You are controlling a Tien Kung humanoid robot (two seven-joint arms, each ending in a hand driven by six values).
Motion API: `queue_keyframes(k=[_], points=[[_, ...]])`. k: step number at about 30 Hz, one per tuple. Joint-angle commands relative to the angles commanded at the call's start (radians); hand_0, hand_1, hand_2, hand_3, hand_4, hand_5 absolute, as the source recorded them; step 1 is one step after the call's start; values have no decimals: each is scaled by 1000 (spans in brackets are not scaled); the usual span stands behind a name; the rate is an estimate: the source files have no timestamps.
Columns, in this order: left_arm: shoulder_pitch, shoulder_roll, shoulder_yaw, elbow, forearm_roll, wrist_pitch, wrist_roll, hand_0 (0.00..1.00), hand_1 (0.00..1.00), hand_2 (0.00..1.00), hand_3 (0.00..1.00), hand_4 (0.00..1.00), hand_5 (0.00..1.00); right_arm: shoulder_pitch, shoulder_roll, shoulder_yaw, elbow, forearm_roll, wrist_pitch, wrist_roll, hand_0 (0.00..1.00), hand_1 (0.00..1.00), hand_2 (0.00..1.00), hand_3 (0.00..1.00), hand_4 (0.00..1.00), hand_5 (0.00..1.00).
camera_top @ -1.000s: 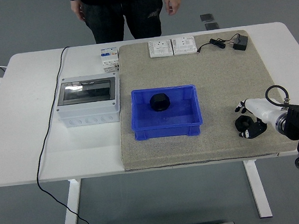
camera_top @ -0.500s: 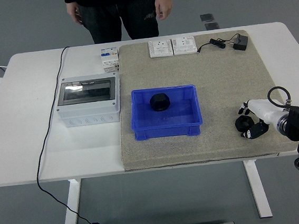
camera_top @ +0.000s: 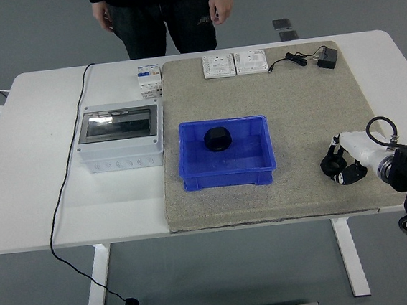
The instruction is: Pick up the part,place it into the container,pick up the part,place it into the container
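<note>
Between the fingers: part [camera_top: 330,164], black, on the mat [camera_top: 307,106]
Right hand [camera_top: 345,160]: fingers curled around the part
Left of the fingers: bin [camera_top: 229,182], blue, holding another part [camera_top: 217,139]
Far side: person [camera_top: 160,5] standing

The table [camera_top: 42,204] is smooth white laminate with a faint sheen. Over it lies a mat [camera_top: 314,98] of coarse, matt beige felt-like cloth. The bin [camera_top: 229,175] is glossy blue plastic; the part [camera_top: 217,139] inside it looks like matt black plastic. The box [camera_top: 120,152] is pale grey plastic with a dark, shiny see-through lid. The right hand [camera_top: 345,160] has a glossy white plastic shell and black fingers.
</note>
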Motion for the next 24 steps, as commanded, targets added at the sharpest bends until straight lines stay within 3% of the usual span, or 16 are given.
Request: queue_keyframes(k=[6,12,18,22,24], points=[[-1,0,3,0,-3,2,-1,733,634,719,583,579,420,5,-5,-2,-18,-7,-15,14,209,194,551,608,476,24],[0,2,3,0,-4,3,-1,733,632,718,582,579,421,66,-4,3,25,42,-76,53,210,193,553,607,477,22],[1,3,-3,0,8,3,0,733,632,719,583,582,421,188,97,-62,65,136,-184,120,211,195,553,610,480,21],[0,4,-4,0,12,4,0,733,632,717,584,582,421,262,179,-135,17,149,-256,163,242,204,552,610,480,23],[-1,4,-3,0,12,5,0,733,632,717,584,582,421,293,214,-173,-21,151,-269,184,242,204,552,610,480,23]])
